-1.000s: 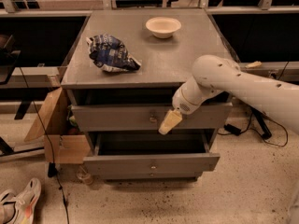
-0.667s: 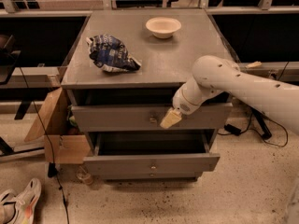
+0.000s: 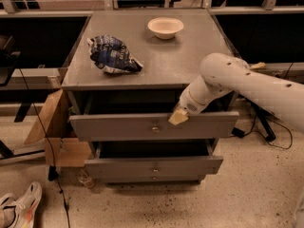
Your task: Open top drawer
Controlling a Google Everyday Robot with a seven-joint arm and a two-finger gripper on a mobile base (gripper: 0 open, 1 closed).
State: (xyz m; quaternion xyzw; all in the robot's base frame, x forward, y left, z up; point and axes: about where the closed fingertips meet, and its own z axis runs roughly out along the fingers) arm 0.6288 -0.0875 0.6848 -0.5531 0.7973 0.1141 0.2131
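Now the top drawer [image 3: 118,126] juts further out beneath the table's [image 3: 190,61] front edge, partly open. Claw [image 3: 178,117] rests at its panel's top rim, right of the knob [image 3: 155,128]; how open it is, I cannot tell.

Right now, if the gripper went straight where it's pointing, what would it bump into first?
Probably the top drawer: the gripper sits at its front panel's upper edge, pointing down-left toward the brass knob. Depth is hard to judge.
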